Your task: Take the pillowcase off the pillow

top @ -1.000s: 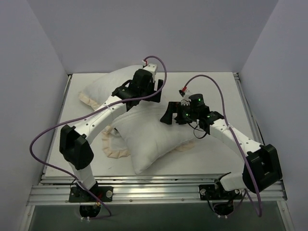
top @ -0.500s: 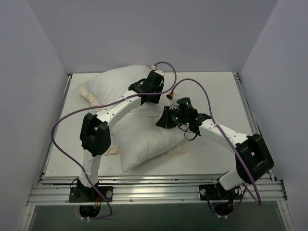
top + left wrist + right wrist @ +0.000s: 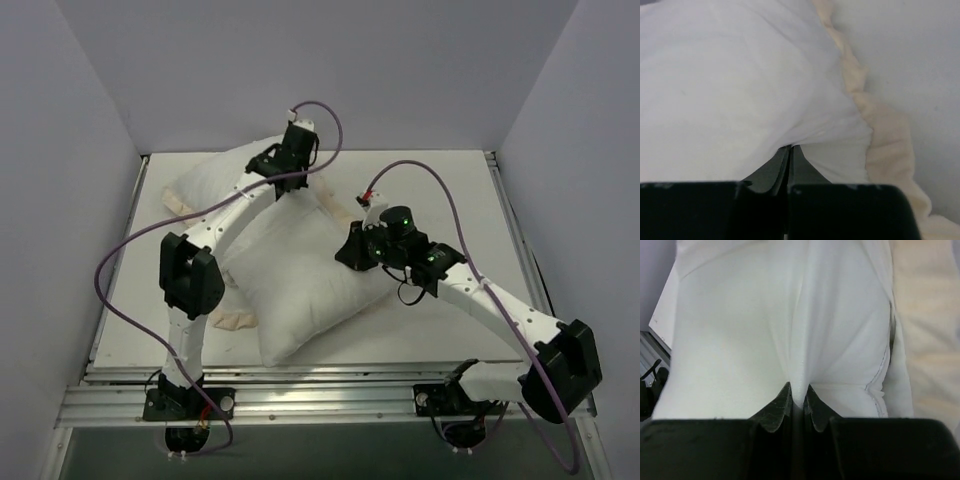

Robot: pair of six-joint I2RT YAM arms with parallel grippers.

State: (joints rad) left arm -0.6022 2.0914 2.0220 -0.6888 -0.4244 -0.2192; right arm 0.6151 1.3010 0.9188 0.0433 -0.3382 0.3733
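The pillow [image 3: 300, 285] is a plump white cushion lying mid-table. The pillowcase [image 3: 215, 180] shows its white reverse at the back left. Its cream frill [image 3: 237, 320] peeks out from under the pillow. My left gripper [image 3: 293, 183] is at the pillowcase's right end. In the left wrist view my left gripper [image 3: 790, 148] is shut on white pillowcase [image 3: 730, 90] fabric beside the frill [image 3: 890, 145]. My right gripper [image 3: 349, 250] is at the pillow's right corner. In the right wrist view my right gripper [image 3: 799, 390] is shut on a raised fold of the pillow [image 3: 740, 340].
Grey walls close in the table [image 3: 440, 190] at the back and both sides. A metal rail [image 3: 320, 398] runs along the near edge by the arm bases. Cream frill [image 3: 930, 315] lies right of the pinched fold.
My left gripper has shut on the pillowcase and drawn back and left. My right gripper has shut and shifted slightly; the pillow has moved a little with it.
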